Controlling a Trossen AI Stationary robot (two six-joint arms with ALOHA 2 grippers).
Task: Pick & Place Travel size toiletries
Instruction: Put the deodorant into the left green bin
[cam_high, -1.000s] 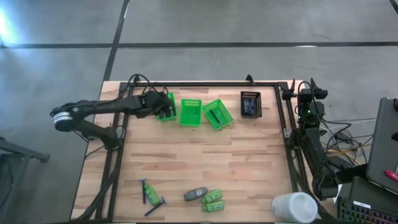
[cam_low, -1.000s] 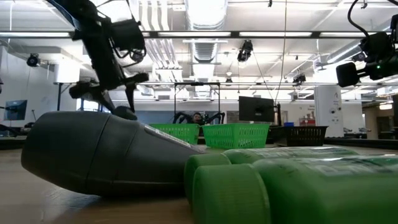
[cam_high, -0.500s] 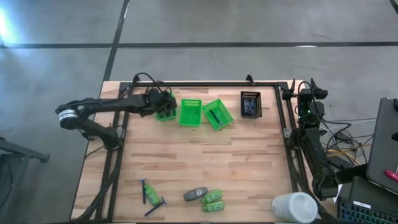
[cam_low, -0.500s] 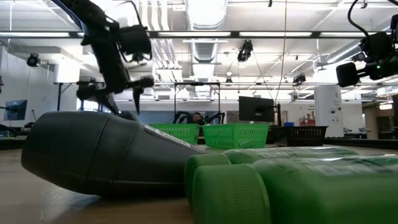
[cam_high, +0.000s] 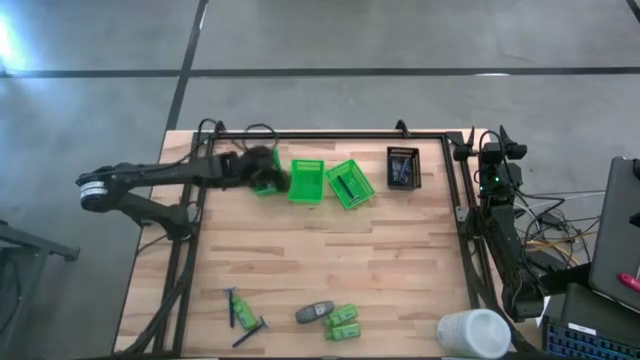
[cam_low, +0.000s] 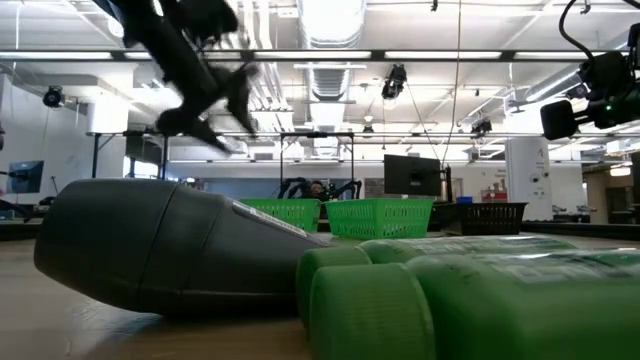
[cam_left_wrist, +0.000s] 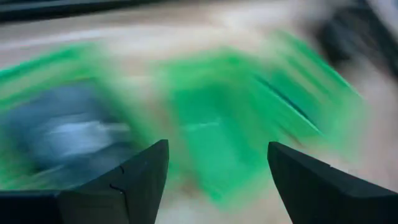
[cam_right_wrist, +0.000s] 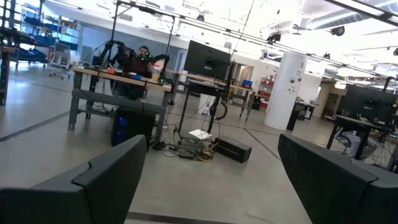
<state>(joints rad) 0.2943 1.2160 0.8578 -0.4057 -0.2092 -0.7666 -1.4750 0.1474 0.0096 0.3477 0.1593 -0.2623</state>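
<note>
The toiletries lie near the table's near edge: two dark blue razors (cam_high: 241, 312), a dark grey tube (cam_high: 312, 313) and three green bottles (cam_high: 344, 323), one of them between the razors. In the low view the tube (cam_low: 150, 245) and two of the bottles (cam_low: 470, 290) fill the foreground. My left gripper (cam_high: 268, 178) (cam_left_wrist: 217, 149) hovers open and empty above the leftmost green basket (cam_high: 262, 186), which holds a grey thing (cam_left_wrist: 68, 134). In the low view my left gripper (cam_low: 215, 100) is raised and tilted. My right gripper (cam_right_wrist: 211, 143) is open, parked at the table's right edge (cam_high: 497, 140) and faces the room.
Two more green baskets (cam_high: 307, 181) (cam_high: 350, 184) and a black basket (cam_high: 403, 167) stand in a row at the far side. A big white cylinder (cam_high: 473, 333) stands at the near right corner. Bare wood (cam_high: 330, 250) lies between the baskets and the toiletries.
My left gripper has risen from the leftmost basket, tipped from pointing down to a slant, and swung a little toward the table's right; it is blurred by motion. The toiletries at the near edge have stayed put.
</note>
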